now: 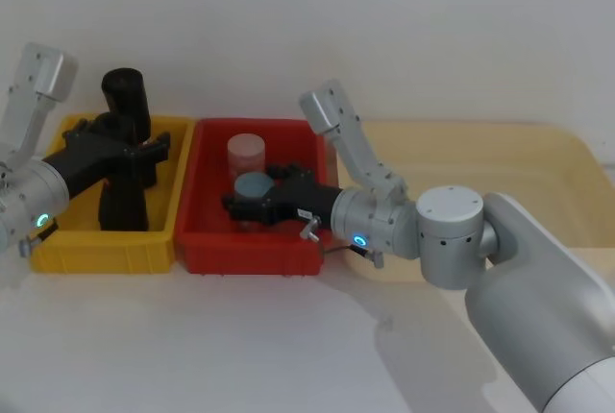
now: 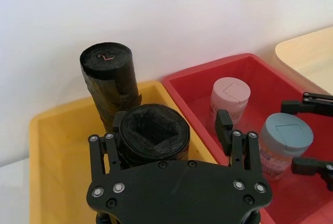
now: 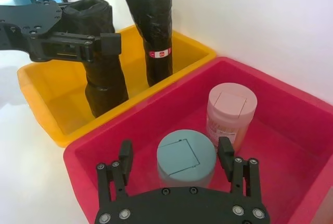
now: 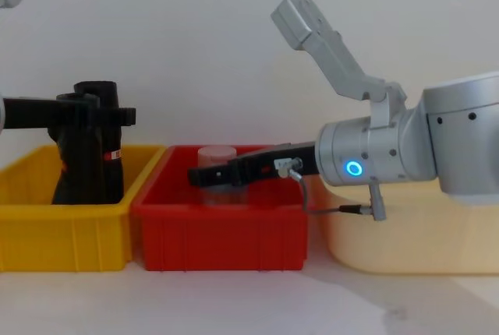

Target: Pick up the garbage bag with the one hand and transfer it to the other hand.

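Observation:
The garbage bag [image 2: 151, 130], a plain black roll, stands slightly tilted in the yellow bin [image 1: 106, 250]. My left gripper [image 1: 144, 156], on the green-ringed arm, is open around the roll's upper part; one finger [image 2: 101, 148] is at its side and the other [image 2: 226, 127] stands a little off it. The bag's lower part [image 3: 106, 78] rests on the bin floor. My right gripper [image 3: 176, 153], on the blue-ringed arm, hangs open inside the red bin [image 1: 250, 250], with its fingers either side of a blue-lidded jar [image 3: 186, 159].
A second black roll with a red-and-white label [image 3: 156, 31] stands upright behind the bag, against the yellow bin's far wall. A pink-lidded jar [image 3: 231, 107] stands beyond the blue-lidded one. A cream tray [image 1: 500, 154] lies to the right of the red bin.

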